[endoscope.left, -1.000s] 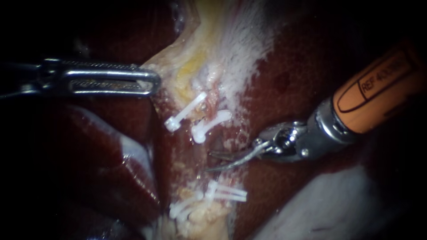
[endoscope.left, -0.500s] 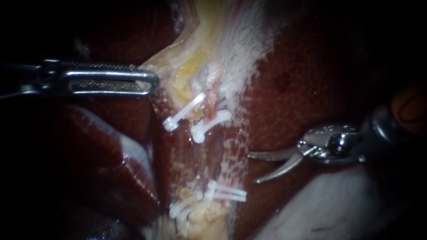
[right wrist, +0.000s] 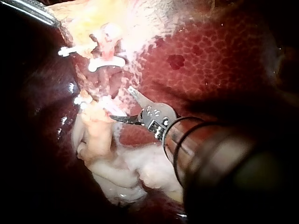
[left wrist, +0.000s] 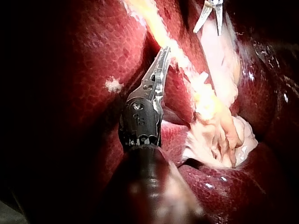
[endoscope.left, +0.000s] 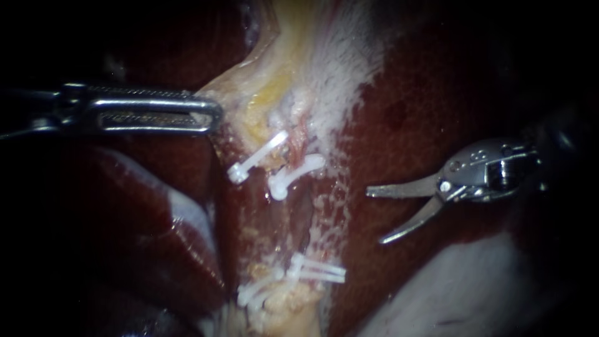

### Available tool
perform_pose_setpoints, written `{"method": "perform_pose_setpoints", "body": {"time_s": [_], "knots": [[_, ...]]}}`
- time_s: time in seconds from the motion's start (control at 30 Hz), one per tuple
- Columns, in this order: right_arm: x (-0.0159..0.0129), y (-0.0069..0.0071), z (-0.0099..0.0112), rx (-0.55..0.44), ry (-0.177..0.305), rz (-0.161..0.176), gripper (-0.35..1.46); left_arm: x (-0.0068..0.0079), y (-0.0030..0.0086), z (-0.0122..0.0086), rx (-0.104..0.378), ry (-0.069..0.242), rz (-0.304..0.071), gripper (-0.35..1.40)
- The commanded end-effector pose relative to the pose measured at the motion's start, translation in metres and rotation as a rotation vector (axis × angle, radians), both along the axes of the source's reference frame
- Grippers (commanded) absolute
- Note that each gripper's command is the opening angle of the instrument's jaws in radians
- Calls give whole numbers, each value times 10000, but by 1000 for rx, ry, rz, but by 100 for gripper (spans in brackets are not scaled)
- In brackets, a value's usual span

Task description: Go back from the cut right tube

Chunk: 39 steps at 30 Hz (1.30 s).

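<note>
Dark red liver (endoscope.left: 424,112) fills the background of the endoscope view, with a band of yellowish tissue (endoscope.left: 268,93) and whitish film running down the middle. From the left, the left instrument (endoscope.left: 209,115) reaches in level, its slotted jaws pressed together on the edge of that yellowish tissue; the left wrist view shows the same grip on a yellow strand. Below the grip, two white clips (endoscope.left: 257,163) sit side by side across the band, each tilted, and a second cluster of white clips (endoscope.left: 312,271) lies further down by a pale stump. The right tube (endoscope.left: 304,206) is cut through, with a gap between the right-hand upper clip and the lower cluster; its cut ends are hard to make out. Over bare liver to the right of that gap, well apart from it, the right instrument (endoscope.left: 375,216) hangs with its two thin curved blades spread wide and nothing between them. In the right wrist view the blades point toward the clipped band without touching it.
</note>
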<state>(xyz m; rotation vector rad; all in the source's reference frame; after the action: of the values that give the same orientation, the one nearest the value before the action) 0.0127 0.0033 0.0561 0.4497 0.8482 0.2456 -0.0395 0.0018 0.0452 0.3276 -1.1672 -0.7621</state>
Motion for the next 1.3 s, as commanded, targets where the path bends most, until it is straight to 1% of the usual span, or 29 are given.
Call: {"method": "perform_pose_setpoints", "body": {"time_s": [0.03, 0.23, 0.3, 0.47, 0.57, 0.63, 0.73, 1.13, 1.3], "knots": [[0, 0, 0, 1, -1, 3, 143, 0, 0, 1, 0, 2, -1, -25], [1, -2, 0, 0, -2, 4, 143, -2, -1, 10, -6, 13, 7, -23], [1, -2, 0, 0, -2, 4, 143, -2, -2, 14, -1, 18, 9, -23], [1, -3, 0, -1, -2, 4, 143, -3, -4, 36, 20, 36, 15, -23], [1, -4, 0, -1, -2, 4, 143, -8, -12, 54, 49, 55, 30, -23], [0, -4, 0, -1, -2, 4, 143, -13, -20, 66, 65, 61, 41, -23], [0, -4, -1, -1, -1, 3, 145, -19, -26, 75, 78, 67, 54, -23], [-1, -4, -1, -1, -1, 3, 145, -26, -32, 80, 88, 67, 61, -23], [0, -4, 0, -1, -2, 4, 145, -26, -33, 81, 89, 69, 63, -23]]}}
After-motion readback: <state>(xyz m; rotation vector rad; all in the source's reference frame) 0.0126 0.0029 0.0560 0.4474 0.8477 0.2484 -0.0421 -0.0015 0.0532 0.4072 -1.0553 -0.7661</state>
